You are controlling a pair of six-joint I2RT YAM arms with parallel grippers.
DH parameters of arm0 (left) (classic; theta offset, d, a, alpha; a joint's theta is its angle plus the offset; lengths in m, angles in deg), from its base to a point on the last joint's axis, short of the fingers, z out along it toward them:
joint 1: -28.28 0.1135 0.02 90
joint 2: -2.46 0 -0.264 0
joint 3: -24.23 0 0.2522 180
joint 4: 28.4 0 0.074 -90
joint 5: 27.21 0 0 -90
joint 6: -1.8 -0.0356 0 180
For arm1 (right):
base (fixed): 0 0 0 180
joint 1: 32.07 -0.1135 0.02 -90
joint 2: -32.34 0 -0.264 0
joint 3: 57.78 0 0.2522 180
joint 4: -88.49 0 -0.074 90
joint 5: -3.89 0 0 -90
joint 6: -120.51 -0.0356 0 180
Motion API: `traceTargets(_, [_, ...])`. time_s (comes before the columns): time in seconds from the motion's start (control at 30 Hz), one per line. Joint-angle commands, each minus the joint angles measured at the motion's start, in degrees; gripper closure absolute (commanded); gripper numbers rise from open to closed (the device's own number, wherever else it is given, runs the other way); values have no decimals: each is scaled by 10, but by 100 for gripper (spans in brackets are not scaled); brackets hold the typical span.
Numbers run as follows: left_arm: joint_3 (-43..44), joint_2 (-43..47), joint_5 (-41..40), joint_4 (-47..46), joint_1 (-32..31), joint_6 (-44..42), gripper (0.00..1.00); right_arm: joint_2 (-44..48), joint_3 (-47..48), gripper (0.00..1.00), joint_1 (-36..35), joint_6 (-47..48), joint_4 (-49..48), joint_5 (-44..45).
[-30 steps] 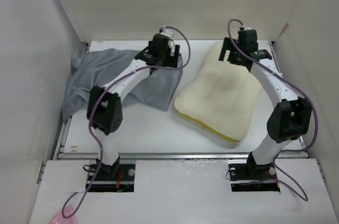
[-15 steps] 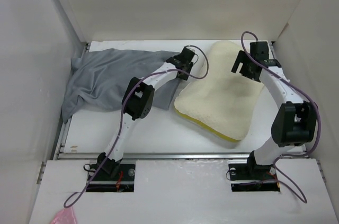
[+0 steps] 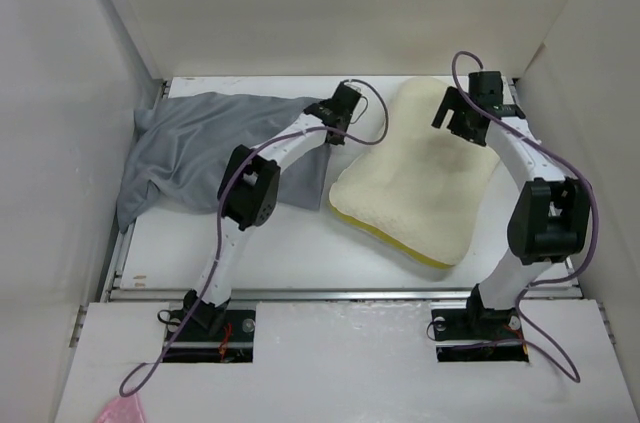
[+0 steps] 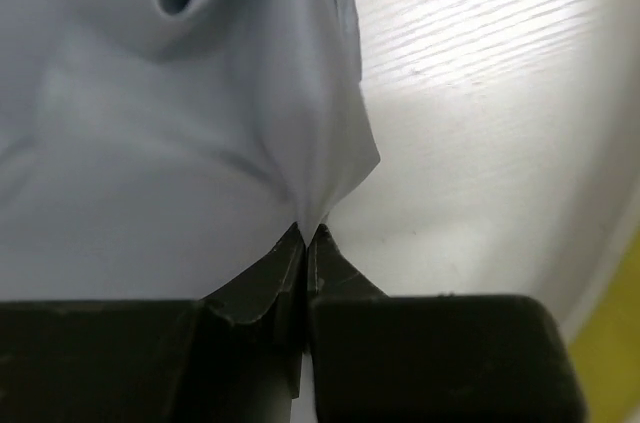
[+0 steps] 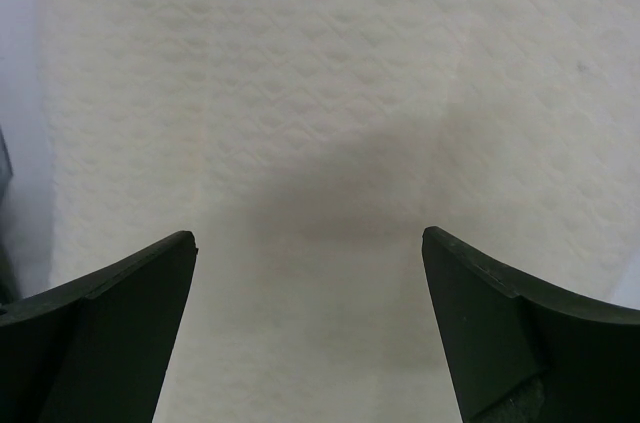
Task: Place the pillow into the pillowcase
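Left gripper (image 4: 305, 235): pinched shut on a corner of the grey pillowcase (image 3: 200, 143)
Right gripper (image 5: 308, 243): jaws spread wide, poised over the cream pillow (image 3: 420, 188)

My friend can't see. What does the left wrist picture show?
The left gripper is shut, pinching a corner of the grey pillowcase. White table lies to the right, with a yellow sliver of the pillow at the edge.

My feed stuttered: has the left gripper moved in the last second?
Yes. Seen from the top, the left gripper came down to the pillowcase's edge beside the pillow, which lay still. It is now shut on that edge.
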Motion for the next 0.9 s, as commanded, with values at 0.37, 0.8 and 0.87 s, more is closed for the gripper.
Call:
traceTargets(0.37, [-40, 196, 130, 10, 51, 17, 100, -224, 125, 13, -1, -56, -121, -105])
traceTargets(0.8, [-40, 212, 130, 32, 73, 36, 100, -10, -39, 100, -34, 176, -278, -241])
traceTargets(0.87, [-33, 212, 130, 32, 79, 36, 100, 36, -69, 100, -50, 205, -239, -198])
